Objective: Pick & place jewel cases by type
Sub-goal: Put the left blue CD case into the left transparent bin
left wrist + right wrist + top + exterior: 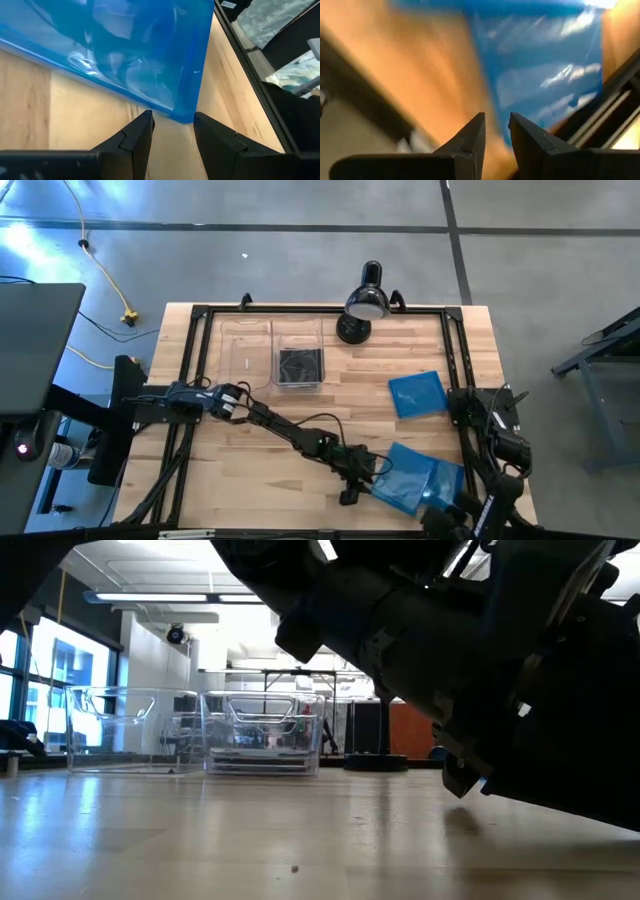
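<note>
Several translucent blue jewel cases (415, 480) lie overlapping on the table near its near right corner. One more blue case (417, 393) lies flat farther back. Dark cases (299, 366) lie in the right one of two clear bins. My left gripper (358, 483) is open at table height beside the pile's left edge. In the left wrist view its fingers (144, 131) stand on either side of a blue case's corner (184, 116), just short of it. My right gripper (496, 125) hangs over the blue pile (540, 75) with a narrow gap between its fingers, holding nothing.
Two clear bins stand side by side at the far left: the left one (245, 345) holds nothing that shows, the right one (300, 340) holds the dark cases. A black desk lamp (365, 305) stands at the far edge. A black frame rail (455, 370) runs along the table's right side.
</note>
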